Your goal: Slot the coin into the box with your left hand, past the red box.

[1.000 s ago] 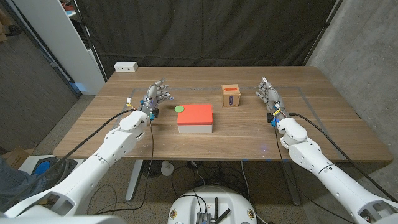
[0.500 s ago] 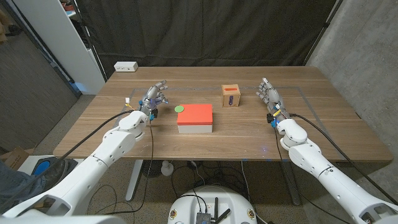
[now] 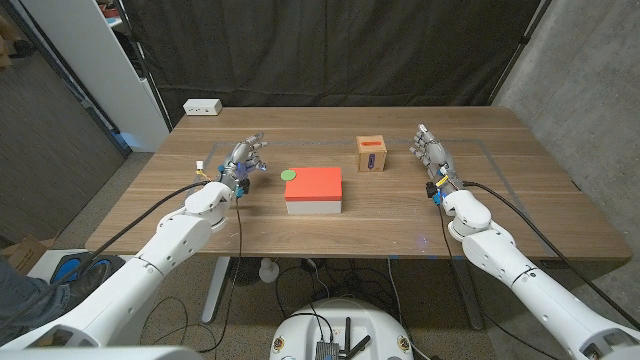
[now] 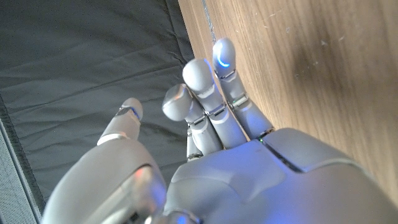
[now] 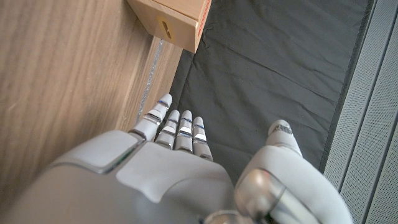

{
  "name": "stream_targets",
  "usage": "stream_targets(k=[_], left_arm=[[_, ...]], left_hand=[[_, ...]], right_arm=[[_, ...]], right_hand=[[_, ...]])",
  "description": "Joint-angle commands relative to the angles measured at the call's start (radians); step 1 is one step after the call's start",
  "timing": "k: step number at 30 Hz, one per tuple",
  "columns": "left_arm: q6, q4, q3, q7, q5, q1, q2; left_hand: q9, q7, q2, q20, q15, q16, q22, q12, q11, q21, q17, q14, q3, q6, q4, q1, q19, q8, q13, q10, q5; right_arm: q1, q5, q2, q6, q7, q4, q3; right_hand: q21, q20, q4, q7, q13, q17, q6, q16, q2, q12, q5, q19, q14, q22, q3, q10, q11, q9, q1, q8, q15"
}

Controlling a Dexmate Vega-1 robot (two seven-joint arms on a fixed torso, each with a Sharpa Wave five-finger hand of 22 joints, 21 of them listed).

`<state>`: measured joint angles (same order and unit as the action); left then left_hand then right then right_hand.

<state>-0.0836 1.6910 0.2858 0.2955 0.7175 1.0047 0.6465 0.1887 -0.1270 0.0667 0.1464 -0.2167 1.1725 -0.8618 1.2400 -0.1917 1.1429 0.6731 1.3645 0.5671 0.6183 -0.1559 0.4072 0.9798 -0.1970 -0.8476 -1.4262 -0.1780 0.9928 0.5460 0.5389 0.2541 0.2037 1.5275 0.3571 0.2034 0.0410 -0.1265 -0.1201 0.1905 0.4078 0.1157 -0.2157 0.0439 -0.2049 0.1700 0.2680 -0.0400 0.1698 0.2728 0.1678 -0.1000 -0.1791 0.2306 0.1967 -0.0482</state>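
From overhead you get the whole layout: the red box (image 3: 314, 190) sits mid-worktop (image 3: 520, 215), and the green coin (image 3: 289, 175) lies flat on its far-left corner, overlapping its top. The small wooden box (image 3: 372, 154) with the slot stands further back and to the right, well apart from the coin. A white power strip (image 3: 202, 106) sits at the far-left corner of the worktop.

The left hand (image 3: 243, 160) is over the worktop to the left of the coin, near it but not on it. The head view only shows a cluster of fingers pointing away from the robot. The left wrist view fills that in: fingers (image 4: 205, 99) held close together and curled, thumb out to the side, nothing in the hand (image 4: 211, 155), wood grain and black curtain beyond it. So it's empty and curled.

The right hand (image 3: 432, 155) is to the right of the wooden box, clear of it, fingers reaching away. Its wrist camera shows something the overhead doesn't: the wooden box (image 5: 171, 22) seen from the side, with a slot in its face, beyond the fingertips (image 5: 180, 127). That hand (image 5: 168, 168) is empty too, fingers straight side by side, thumb apart.
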Motion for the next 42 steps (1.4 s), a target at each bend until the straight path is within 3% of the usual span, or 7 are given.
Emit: stream_targets(k=[1, 15, 22, 26, 31, 36, 42], left_arm=[[-0.055, 0.062, -0.026, 0.026, 0.026, 0.045, 0.044], [-0.217, 0.175, -0.074, 0.129, 0.106, 0.082, 0.092], [-0.363, 0.239, -0.105, 0.21, 0.21, 0.083, 0.107], [-0.451, 0.276, -0.104, 0.275, 0.243, 0.067, 0.124], [-0.518, 0.303, -0.108, 0.333, 0.286, 0.056, 0.127], [-0.591, 0.32, -0.125, 0.342, 0.357, 0.05, 0.154], [-0.671, 0.307, -0.139, 0.315, 0.449, 0.029, 0.199]], left_hand=[[0.003, -0.01, -0.011, 0.064, 0.004, 0.018, -0.017, 0.02, -0.018, 0.019, 0.012, 0.006, 0.019, 0.035, -0.006, 0.01, 0.012, -0.006, -0.004, 0.011, -0.01], [0.005, 0.01, -0.023, 0.065, 0.003, 0.058, -0.006, 0.056, -0.015, 0.028, 0.024, 0.002, 0.059, 0.115, -0.023, 0.073, 0.012, -0.017, 0.014, 0.006, -0.02], [0.011, 0.04, -0.018, 0.066, 0.004, 0.089, 0.013, 0.068, -0.009, 0.034, 0.011, 0.014, 0.075, 0.204, -0.031, 0.147, 0.018, -0.035, 0.063, 0.002, -0.027], [0.017, 0.033, -0.008, 0.064, 0.005, 0.103, 0.061, 0.075, -0.001, 0.026, -0.016, 0.024, 0.07, 0.277, -0.03, 0.191, 0.041, -0.055, 0.106, 0.002, -0.029], [0.037, 0.05, 0.011, 0.066, 0.006, 0.13, 0.094, 0.097, 0.003, 0.03, -0.041, 0.038, 0.052, 0.32, -0.027, 0.229, 0.067, -0.072, 0.145, -0.006, -0.025], [0.065, 0.079, 0.027, 0.066, 0.006, 0.157, 0.078, 0.132, 0.002, 0.053, -0.056, 0.042, 0.038, 0.298, -0.026, 0.265, 0.07, -0.078, 0.161, -0.009, -0.022], [0.101, 0.086, 0.028, 0.066, 0.005, 0.192, 0.065, 0.176, -0.002, 0.073, -0.053, 0.043, 0.023, 0.245, -0.017, 0.288, 0.064, -0.083, 0.18, -0.007, -0.022]], right_arm=[[0.028, -0.012, 0.007, -0.012, 0.025, 0.037, 0.0], [0.049, -0.002, 0.019, 0.0, 0.012, 0.048, -0.012], [0.057, 0.025, 0.021, 0.023, -0.018, 0.034, -0.026], [0.061, 0.043, 0.024, 0.043, -0.045, 0.023, -0.034], [0.071, 0.059, 0.035, 0.055, -0.069, 0.024, -0.045], [0.082, 0.072, 0.058, 0.041, -0.075, 0.041, -0.059], [0.094, 0.085, 0.092, 0.008, -0.079, 0.073, -0.076]], right_hand=[[0.005, 0.002, -0.004, 0.001, 0.003, 0.002, 0.006, -0.006, 0.011, -0.002, 0.007, 0.009, -0.01, 0.006, 0.003, 0.01, 0.002, -0.005, 0.002, 0.005, -0.005], [0.004, 0.006, -0.007, 0.004, 0.003, 0.0, 0.01, -0.007, 0.012, -0.001, 0.007, 0.011, -0.014, 0.006, 0.004, 0.012, 0.002, -0.005, 0.005, 0.005, -0.006], [0.003, 0.01, -0.008, 0.006, 0.003, -0.001, 0.013, -0.007, 0.014, -0.002, 0.008, 0.012, -0.016, 0.006, 0.005, 0.016, 0.004, -0.005, 0.007, 0.006, -0.009], [0.002, 0.013, -0.01, 0.008, 0.003, -0.002, 0.014, -0.007, 0.015, -0.002, 0.008, 0.011, -0.017, 0.006, 0.006, 0.018, 0.004, -0.005, 0.008, 0.005, -0.01], [0.002, 0.013, -0.011, 0.008, 0.003, -0.003, 0.017, -0.008, 0.015, -0.003, 0.008, 0.012, -0.021, 0.006, 0.007, 0.023, 0.005, -0.005, 0.009, 0.006, -0.012], [0.001, 0.015, -0.012, 0.008, 0.003, -0.004, 0.02, -0.009, 0.016, -0.003, 0.009, 0.012, -0.022, 0.006, 0.007, 0.024, 0.004, -0.005, 0.01, 0.006, -0.012], [0.001, 0.016, -0.013, 0.011, 0.003, -0.005, 0.021, -0.008, 0.017, -0.003, 0.009, 0.011, -0.022, 0.006, 0.008, 0.027, 0.004, -0.005, 0.011, 0.006, -0.012]])
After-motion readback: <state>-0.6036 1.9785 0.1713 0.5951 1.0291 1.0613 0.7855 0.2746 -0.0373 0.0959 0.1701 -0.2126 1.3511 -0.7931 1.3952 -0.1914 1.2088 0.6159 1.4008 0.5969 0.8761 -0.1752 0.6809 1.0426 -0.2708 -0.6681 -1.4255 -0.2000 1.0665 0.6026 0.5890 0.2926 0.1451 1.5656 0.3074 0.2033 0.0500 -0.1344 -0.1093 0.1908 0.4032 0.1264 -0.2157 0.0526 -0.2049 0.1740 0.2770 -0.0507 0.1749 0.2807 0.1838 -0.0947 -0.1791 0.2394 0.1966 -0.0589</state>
